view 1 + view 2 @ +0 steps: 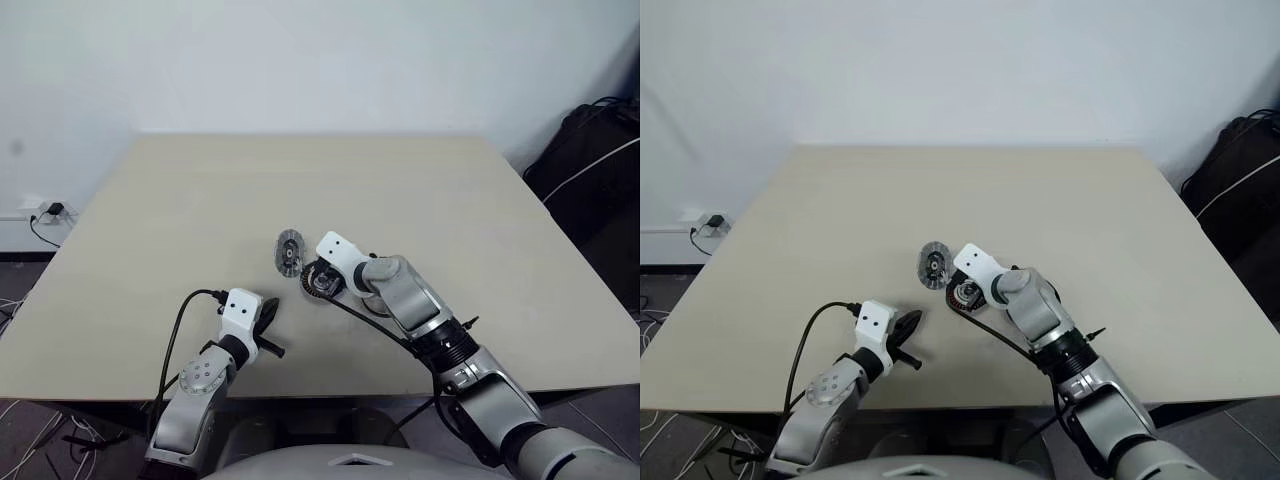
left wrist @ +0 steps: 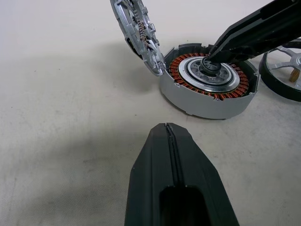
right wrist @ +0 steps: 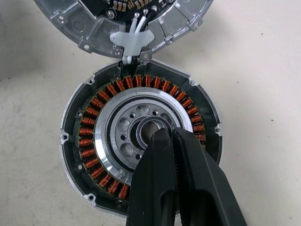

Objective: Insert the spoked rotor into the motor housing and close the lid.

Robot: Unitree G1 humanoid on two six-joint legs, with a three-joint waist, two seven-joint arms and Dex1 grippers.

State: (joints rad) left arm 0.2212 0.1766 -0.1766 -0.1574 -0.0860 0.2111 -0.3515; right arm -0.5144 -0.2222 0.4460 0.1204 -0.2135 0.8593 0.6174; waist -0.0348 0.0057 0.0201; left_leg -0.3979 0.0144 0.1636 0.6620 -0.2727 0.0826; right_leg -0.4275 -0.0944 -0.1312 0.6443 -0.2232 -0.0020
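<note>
The motor housing (image 3: 89, 141), a round grey body ringed with copper windings, lies open at the middle of the tan table (image 1: 200, 200). Its lid (image 2: 136, 33) stands tilted up at the housing's rim, inner face showing, joined to it by white wires. My right gripper (image 3: 169, 134) is shut on the thin rim of a ring, its tips resting on the housing's central hub. The spoked rotor (image 2: 287, 70), a dark-rimmed wheel with silver spokes, lies flat on the table just beside the housing. My left gripper (image 2: 167, 127) is shut and empty, a short way in front of the housing near the table's front edge.
A dark bag (image 1: 590, 170) sits on the floor past the table's right edge. A wall socket with a plug (image 1: 45, 212) is at the far left. A black cable (image 1: 185, 320) loops from my left wrist over the front edge.
</note>
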